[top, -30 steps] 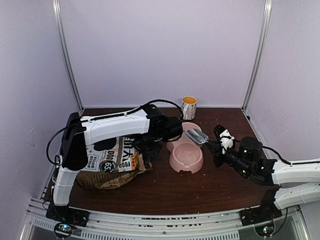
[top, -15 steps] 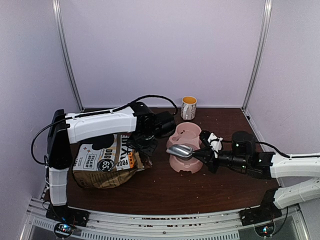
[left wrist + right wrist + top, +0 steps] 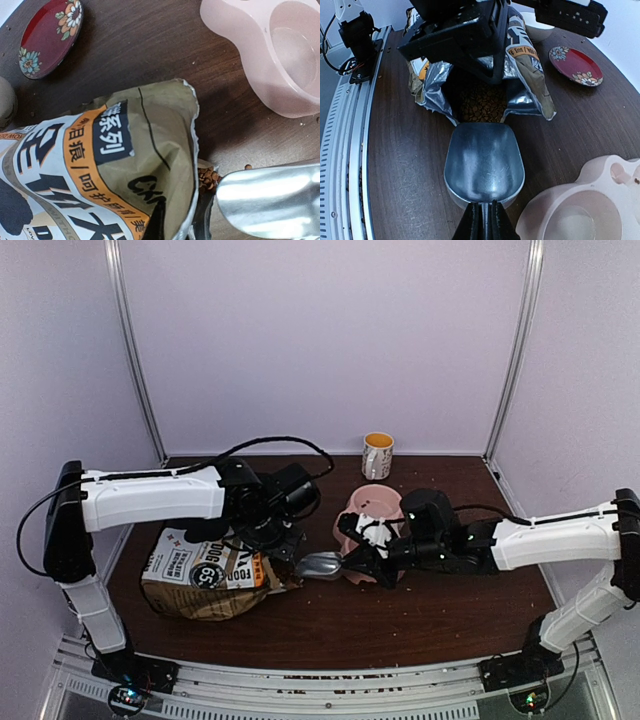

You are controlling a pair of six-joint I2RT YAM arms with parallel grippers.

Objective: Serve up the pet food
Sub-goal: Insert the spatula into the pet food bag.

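On the near left of the brown table [image 3: 420, 625], the tan paper bag [image 3: 205, 575] lay on its side with its torn mouth turned right. The pet food [image 3: 481, 106], small brown pellets, sat inside that mouth against the silver lining. A few loose pellets lay on the wood just outside it.

Just right of the mouth, the right gripper [image 3: 483, 214] had its fingers pressed together on the handle of a metal scoop [image 3: 484, 160]. The scoop's open front edge lay at the bag's mouth, just short of the pellets. The food was thus a scoop's length ahead of the gripper, which did not touch it.

The left gripper [image 3: 265, 528] hung over the bag's upper lip from the far side. Whether its fingers pinched the paper could not be told.

Beyond the scoop stood a pink bowl [image 3: 372, 508]. A red flowered saucer [image 3: 50, 37] lay beyond the bag. A yellow and white mug [image 3: 378, 454] stood at the far edge.
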